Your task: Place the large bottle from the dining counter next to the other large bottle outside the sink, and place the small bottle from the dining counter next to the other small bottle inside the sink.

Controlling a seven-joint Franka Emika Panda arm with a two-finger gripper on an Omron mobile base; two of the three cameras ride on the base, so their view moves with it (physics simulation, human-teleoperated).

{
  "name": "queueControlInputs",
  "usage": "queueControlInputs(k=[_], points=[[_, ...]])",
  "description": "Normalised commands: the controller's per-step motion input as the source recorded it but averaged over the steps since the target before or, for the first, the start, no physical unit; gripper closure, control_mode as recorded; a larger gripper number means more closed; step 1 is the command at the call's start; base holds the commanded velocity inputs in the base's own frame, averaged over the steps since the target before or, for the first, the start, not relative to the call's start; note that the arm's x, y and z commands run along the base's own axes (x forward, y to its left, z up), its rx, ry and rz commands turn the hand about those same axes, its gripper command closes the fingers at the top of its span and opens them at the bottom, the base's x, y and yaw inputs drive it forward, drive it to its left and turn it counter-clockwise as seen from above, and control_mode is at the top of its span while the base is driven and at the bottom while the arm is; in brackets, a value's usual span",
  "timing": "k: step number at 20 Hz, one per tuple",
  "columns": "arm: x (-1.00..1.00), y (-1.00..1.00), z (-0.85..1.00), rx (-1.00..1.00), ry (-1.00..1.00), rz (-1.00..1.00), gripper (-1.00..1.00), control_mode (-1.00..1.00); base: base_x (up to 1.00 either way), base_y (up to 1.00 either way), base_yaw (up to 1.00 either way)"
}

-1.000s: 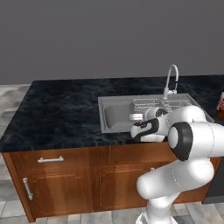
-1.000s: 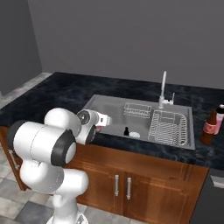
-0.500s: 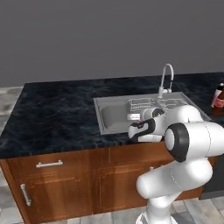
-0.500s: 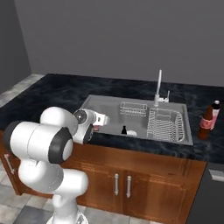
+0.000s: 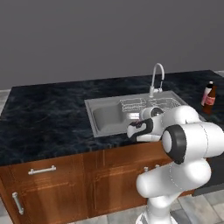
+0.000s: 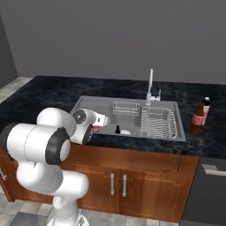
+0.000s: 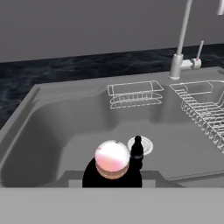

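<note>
My gripper [image 7: 112, 176] is shut on the small bottle [image 7: 112, 159], a pinkish rounded shape seen end-on just above the sink's near rim. In the right base view the small bottle [image 6: 96, 129] shows as a pink spot at the gripper [image 6: 99, 125]. The other small bottle [image 7: 137, 151], tiny and black, stands upright in the sink [image 7: 52, 131] beside the drain, a little right of the held one. It also shows in the basin [image 6: 117, 129]. At the far right of the counter stands the dark brown large bottle [image 6: 198, 118] with the other large bottle [image 5: 204, 94] close beside it.
A tall curved faucet [image 6: 150, 84] rises behind the sink. A wire dish rack [image 6: 159, 122] fills the basin's right half and a small wire basket [image 7: 134, 94] hangs on its back wall. Wooden cabinets [image 5: 65, 183] run below the black stone counter [image 5: 43, 118].
Both base views have slid leftward, so the camera has turned to the right; the two large bottles now stand further inside the picture. The gripper still holds the small bottle.
</note>
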Motion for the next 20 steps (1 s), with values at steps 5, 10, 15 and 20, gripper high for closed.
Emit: queueControlInputs(k=[5,10,15,20], points=[[0.0,0.0,0.0,0.0,0.0,0.0,1.0,1.0,0.3,0.26,-0.05],[0.0,0.0,0.0,0.0,0.0,0.0,1.0,1.0,0.46,0.22,-0.02],[0.0,0.0,0.0,0.0,0.0,0.0,1.0,1.0,0.42,0.21,-0.01],[0.0,0.0,0.0,0.0,0.0,0.0,1.0,1.0,0.35,0.26,-0.01]])
